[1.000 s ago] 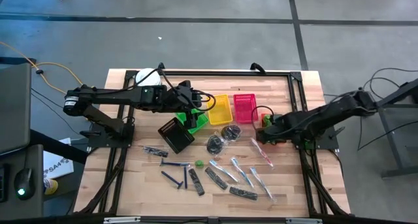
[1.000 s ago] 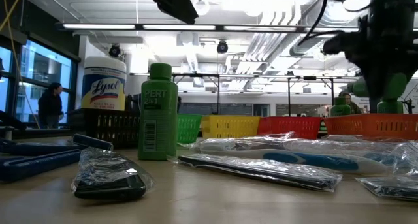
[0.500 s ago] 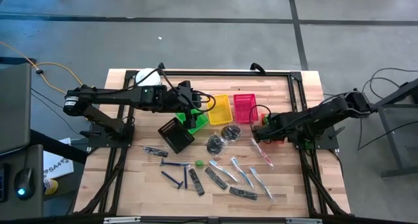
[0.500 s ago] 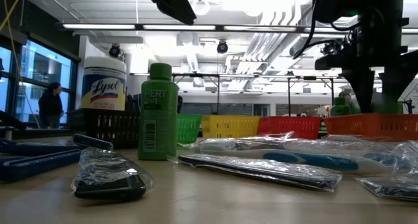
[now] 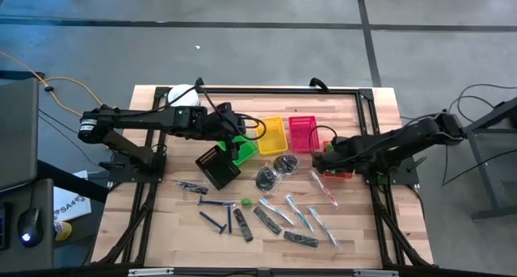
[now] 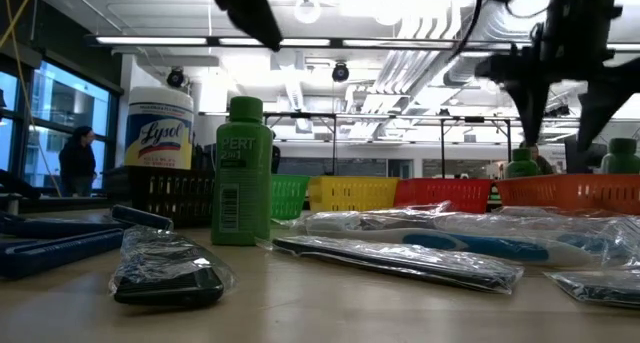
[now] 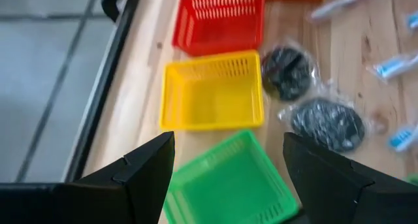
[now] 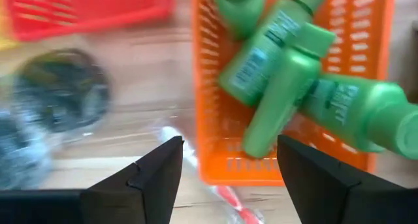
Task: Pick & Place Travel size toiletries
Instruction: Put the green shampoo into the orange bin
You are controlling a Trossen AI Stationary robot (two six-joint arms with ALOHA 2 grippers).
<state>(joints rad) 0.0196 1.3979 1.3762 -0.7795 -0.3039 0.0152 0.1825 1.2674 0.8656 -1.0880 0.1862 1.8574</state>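
Several green bottles (image 8: 287, 61) lie piled in the orange basket (image 8: 215, 159). My right gripper (image 8: 228, 145) hovers open just above them, touching nothing. One more green bottle (image 6: 240, 173) stands upright on the table (image 5: 161, 228) near its front. Clear-white packets (image 5: 295, 212), dark strips (image 5: 242, 224), blue razors (image 5: 214, 220) and bagged dark round pieces (image 5: 271, 176) lie loose on the wood. My left gripper (image 7: 225, 145) hangs open above the green basket (image 7: 228, 178), with nothing between its fingers.
A yellow basket (image 5: 271, 136) and a red basket (image 5: 301, 133) sit in a row between the green and orange ones. A black basket (image 5: 216, 165) lies in front of the green one. A white tub (image 5: 182, 95) stands at the back left.
My right gripper has opened and let go of a green bottle, which now lies in the orange basket with the others. My left gripper has shifted slightly toward the table's left edge.
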